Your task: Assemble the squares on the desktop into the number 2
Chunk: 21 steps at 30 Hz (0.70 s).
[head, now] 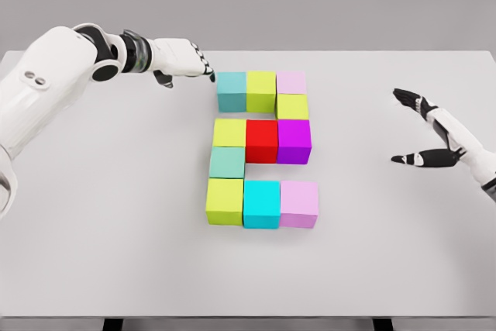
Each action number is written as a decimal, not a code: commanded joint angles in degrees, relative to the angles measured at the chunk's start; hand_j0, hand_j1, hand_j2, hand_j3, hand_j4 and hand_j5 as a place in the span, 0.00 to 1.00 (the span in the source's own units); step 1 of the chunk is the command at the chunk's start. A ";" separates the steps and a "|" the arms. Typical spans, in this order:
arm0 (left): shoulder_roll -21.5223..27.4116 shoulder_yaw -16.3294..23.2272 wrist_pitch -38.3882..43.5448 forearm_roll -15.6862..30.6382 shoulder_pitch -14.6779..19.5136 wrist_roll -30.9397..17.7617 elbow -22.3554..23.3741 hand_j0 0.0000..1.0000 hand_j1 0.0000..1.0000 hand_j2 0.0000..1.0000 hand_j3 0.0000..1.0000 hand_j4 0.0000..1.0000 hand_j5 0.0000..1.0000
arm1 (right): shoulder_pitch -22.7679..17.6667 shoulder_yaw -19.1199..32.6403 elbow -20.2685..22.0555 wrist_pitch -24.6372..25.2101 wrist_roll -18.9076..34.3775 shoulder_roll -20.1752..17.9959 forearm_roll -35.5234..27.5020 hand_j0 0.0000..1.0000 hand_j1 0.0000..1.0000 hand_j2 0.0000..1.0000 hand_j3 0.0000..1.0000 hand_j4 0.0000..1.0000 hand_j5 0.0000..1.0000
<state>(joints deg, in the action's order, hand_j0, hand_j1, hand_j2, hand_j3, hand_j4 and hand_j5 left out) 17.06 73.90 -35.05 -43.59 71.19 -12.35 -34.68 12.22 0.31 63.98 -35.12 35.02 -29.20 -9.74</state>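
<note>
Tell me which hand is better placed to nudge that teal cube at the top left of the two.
Left. The left hand has its fingertips right beside the teal cube, while the right hand hangs open far off to the right.

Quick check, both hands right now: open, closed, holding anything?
Left hand: open, holds nothing, fingertips beside the teal cube at the top-left of the figure.
Right hand: open, fingers spread, holds nothing.

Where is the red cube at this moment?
In the head view, the red cube sits in the middle row of the block figure, at the table's centre, between a yellow-green cube on its left and a purple cube on its right.
</note>
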 commanded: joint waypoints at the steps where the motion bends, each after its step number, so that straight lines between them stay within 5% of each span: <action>1: 0.08 -0.24 0.05 0.17 0.00 0.04 0.58 0.84 0.84 0.84 0.84 0.84 0.84 | 0.00 2.06 0.18 0.12 -0.02 -0.07 -0.55 1.00 1.00 1.00 1.00 1.00 1.00; 8: 2.01 -1.12 0.05 0.70 0.44 0.04 0.58 0.85 0.85 0.85 0.85 0.85 0.85 | -0.18 3.20 0.18 0.12 -0.02 -0.07 -0.55 1.00 1.00 1.00 1.00 1.00 1.00; 11: 7.19 -2.79 0.05 0.88 0.26 0.13 -2.40 1.00 1.00 1.00 1.00 1.00 1.00 | -0.18 3.20 0.18 0.12 -0.02 -0.07 -0.55 1.00 1.00 1.00 1.00 1.00 1.00; 21: 22.58 -3.06 0.05 2.37 -0.88 0.13 -5.83 1.00 1.00 1.00 1.00 1.00 1.00 | -0.35 3.20 0.27 0.12 -0.02 -0.07 -0.46 1.00 1.00 1.00 1.00 1.00 1.00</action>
<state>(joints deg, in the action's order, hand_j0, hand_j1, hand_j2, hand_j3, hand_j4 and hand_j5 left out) 36.73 71.06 -35.06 -41.52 70.22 -12.22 -40.22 11.78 3.50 64.18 -35.11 35.01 -29.21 -9.78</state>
